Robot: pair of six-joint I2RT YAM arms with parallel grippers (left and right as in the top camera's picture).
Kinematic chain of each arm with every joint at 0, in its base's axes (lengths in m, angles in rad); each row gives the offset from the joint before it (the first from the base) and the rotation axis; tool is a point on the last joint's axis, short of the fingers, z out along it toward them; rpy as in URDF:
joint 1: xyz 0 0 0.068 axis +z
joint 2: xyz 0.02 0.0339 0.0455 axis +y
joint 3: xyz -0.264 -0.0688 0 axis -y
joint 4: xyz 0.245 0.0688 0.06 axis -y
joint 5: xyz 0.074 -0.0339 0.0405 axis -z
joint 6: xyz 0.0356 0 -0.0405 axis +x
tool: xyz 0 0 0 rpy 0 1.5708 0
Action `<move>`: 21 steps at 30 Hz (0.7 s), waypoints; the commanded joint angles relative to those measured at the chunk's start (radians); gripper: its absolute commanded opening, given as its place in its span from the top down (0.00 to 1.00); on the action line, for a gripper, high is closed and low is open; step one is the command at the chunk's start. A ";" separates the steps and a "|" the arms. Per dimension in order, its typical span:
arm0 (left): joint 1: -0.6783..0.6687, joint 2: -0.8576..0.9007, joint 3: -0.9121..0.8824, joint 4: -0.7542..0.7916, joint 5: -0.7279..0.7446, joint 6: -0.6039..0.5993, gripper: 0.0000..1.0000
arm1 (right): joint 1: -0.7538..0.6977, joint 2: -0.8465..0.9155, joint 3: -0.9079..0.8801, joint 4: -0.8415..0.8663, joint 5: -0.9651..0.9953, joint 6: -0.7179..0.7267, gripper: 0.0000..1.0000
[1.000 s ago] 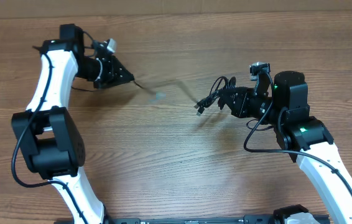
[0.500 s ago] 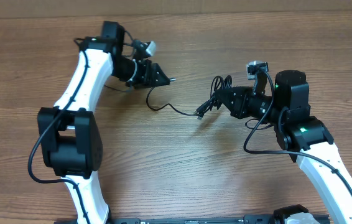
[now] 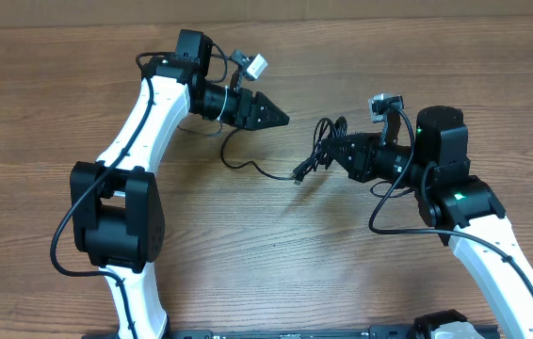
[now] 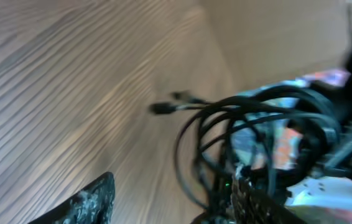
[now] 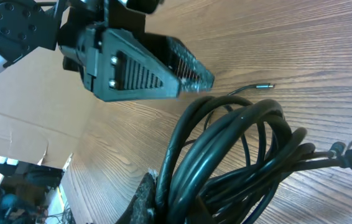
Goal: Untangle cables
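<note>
The cables are a knot of black loops (image 3: 328,141), and my right gripper (image 3: 340,153) is shut on it high above the table. Up close the bundle (image 5: 238,155) fills the right wrist view and presses against one finger (image 5: 146,198). A loose strand (image 3: 248,167) trails left from the knot over the wood. Plug ends (image 3: 298,172) hang at the knot's lower left. My left gripper (image 3: 274,118) hovers left of the knot, open and empty. Its fingers (image 4: 89,202) frame bare wood, with the bundle (image 4: 257,130) just ahead.
Brown cardboard (image 3: 342,8) runs along the table's far edge. The left arm's white links (image 3: 130,141) arch over the table's left half, and the right arm's base link (image 3: 488,254) crosses the lower right. A silvery plug tip (image 5: 263,86) lies on the wood beyond the bundle.
My left arm swung right toward the knot and its jaws opened. The strand it pulled taut now lies slack on the table. The right gripper kept its hold and barely moved.
</note>
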 commanded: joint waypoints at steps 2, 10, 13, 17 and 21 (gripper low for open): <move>-0.031 -0.019 0.012 0.021 0.126 0.061 0.36 | -0.001 -0.001 0.026 0.028 -0.048 0.001 0.96; -0.100 -0.019 0.012 0.055 0.121 0.089 0.34 | -0.001 -0.001 0.026 0.055 -0.097 0.005 0.96; -0.116 -0.019 0.012 0.074 0.104 0.089 0.34 | -0.001 -0.001 0.026 0.061 -0.129 0.005 0.96; -0.126 -0.019 0.012 0.085 0.101 0.089 0.33 | -0.001 -0.001 0.026 0.061 -0.132 0.005 0.96; -0.131 -0.019 0.012 0.095 0.101 0.089 0.33 | -0.001 -0.001 0.026 0.086 -0.180 0.005 0.96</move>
